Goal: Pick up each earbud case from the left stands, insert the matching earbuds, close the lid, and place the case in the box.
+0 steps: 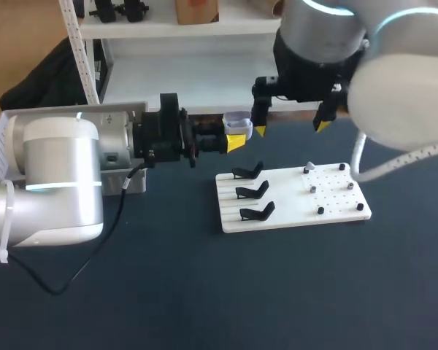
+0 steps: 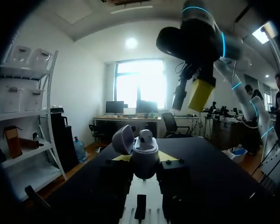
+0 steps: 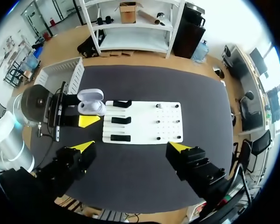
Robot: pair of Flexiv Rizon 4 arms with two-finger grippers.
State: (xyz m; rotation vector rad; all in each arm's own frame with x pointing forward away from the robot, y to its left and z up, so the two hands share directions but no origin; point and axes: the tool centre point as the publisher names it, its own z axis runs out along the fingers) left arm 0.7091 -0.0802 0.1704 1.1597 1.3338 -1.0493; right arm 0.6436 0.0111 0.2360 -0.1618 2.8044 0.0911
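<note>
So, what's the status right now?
Left gripper shut on earbud case, lid open. Right gripper open, above the white board. Three stands empty. Nothing seen blocking.

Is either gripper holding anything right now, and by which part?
The left gripper holds the open case by the sides of its base. The right gripper is open and empty.
</note>
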